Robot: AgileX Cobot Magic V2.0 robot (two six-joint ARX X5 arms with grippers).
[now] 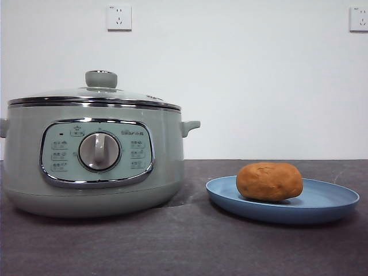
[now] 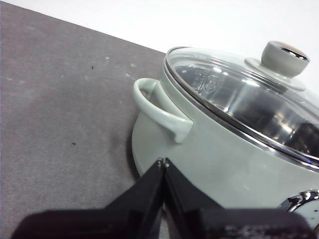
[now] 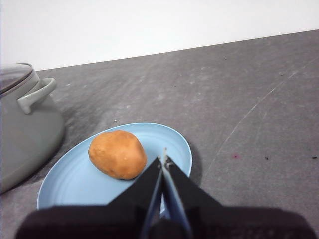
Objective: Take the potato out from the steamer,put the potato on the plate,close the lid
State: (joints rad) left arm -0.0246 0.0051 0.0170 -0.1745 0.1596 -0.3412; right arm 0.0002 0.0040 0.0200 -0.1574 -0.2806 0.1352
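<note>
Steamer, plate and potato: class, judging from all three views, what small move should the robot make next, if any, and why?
Probably none beyond keeping both arms clear. The potato already lies on the plate, and the lid sits level on the steamer. The left hand by the steamer and the right hand over the plate are both shut and hold nothing.

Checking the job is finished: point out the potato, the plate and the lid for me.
potato (image 1: 269, 181), front view, middle of its skin.
plate (image 1: 336, 198), front view, bare rim on one side.
lid (image 2: 239, 94), left wrist view, glass below the knob.
</note>
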